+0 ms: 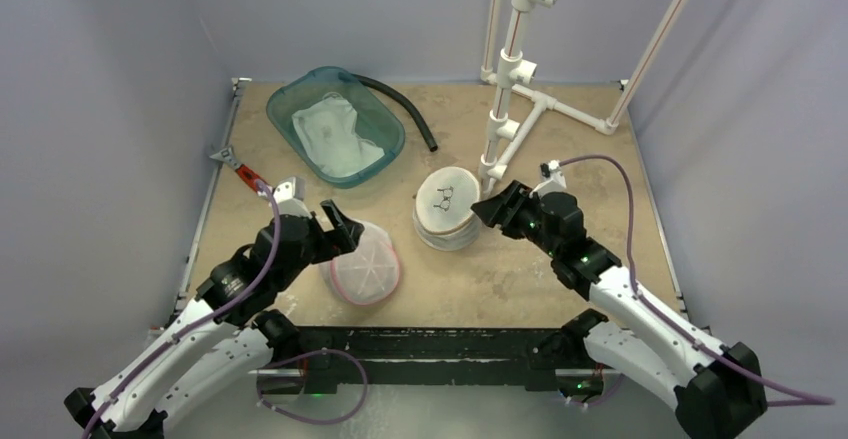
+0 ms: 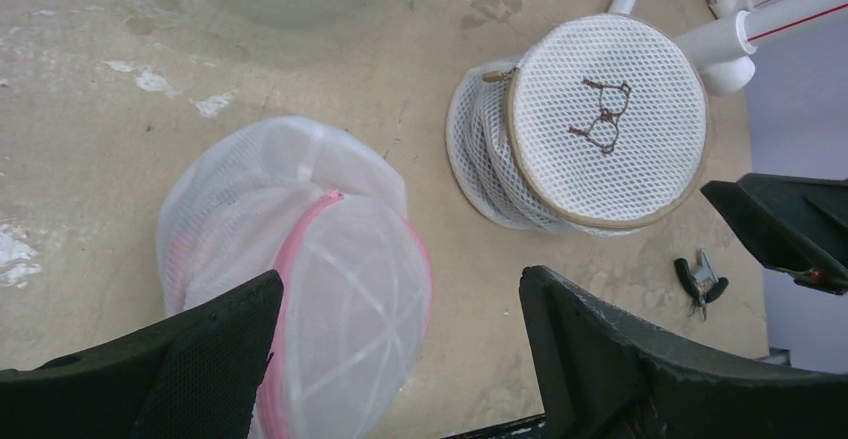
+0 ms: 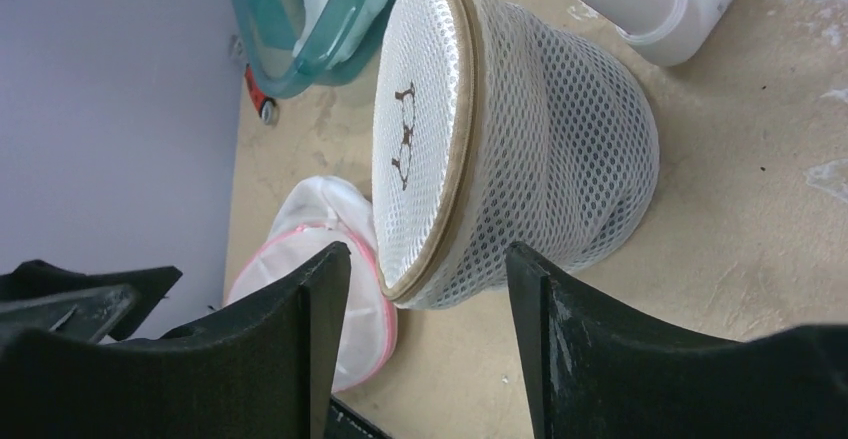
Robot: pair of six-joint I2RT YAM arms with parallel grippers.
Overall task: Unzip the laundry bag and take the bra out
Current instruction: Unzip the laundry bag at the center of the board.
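Observation:
A dome-shaped white mesh laundry bag with a pink zip rim (image 1: 362,267) lies at the front of the table, zipped; its contents are hidden. It also shows in the left wrist view (image 2: 300,249) and the right wrist view (image 3: 320,229). A round white mesh bag with tan trim (image 1: 448,207) stands to its right, also zipped (image 2: 600,119) (image 3: 520,129). My left gripper (image 1: 340,224) (image 2: 400,279) is open and empty just above the pink bag's left side. My right gripper (image 1: 490,204) (image 3: 428,251) is open and empty beside the tan bag's right side. No bra is visible.
A teal basin (image 1: 335,124) holding white cloth sits at the back left, with a black hose (image 1: 400,109) behind it. A white PVC frame (image 1: 510,89) stands at the back right. A red-handled tool (image 1: 240,169) lies at the left edge. A small black clip (image 2: 700,279) lies near the tan bag.

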